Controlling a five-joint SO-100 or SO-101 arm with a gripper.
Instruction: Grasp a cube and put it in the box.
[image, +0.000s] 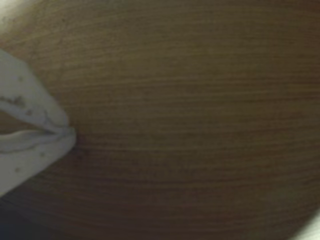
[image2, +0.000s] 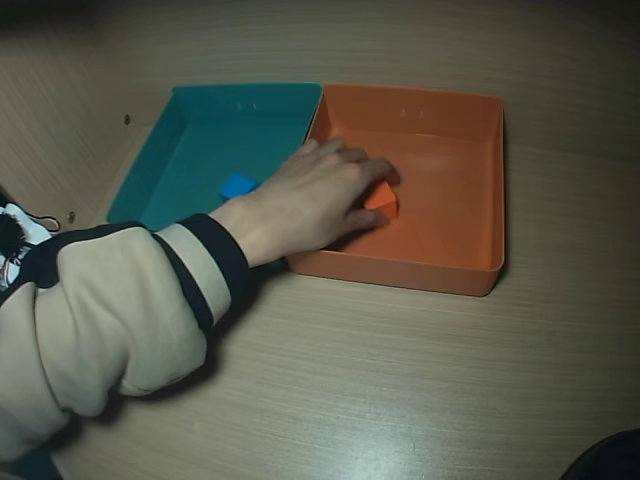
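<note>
Work surface is a light wood-grain table (image2: 400, 370), grain running roughly horizontal across the overhead view, with a soft glare patch low and toward the right. The surface turns up at the left into a curved panel of the same wood pattern bearing two small dark dots (image2: 126, 120), and the far edge at the top falls into shadow. In the wrist view the same wood (image: 190, 125) fills the picture, blurred, dim and brownish, darker toward the lower left corner.

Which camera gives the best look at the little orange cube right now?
The overhead view: the orange cube sits inside the orange box, partly covered by a person's hand. The wrist view shows only bare wooden table.
</note>
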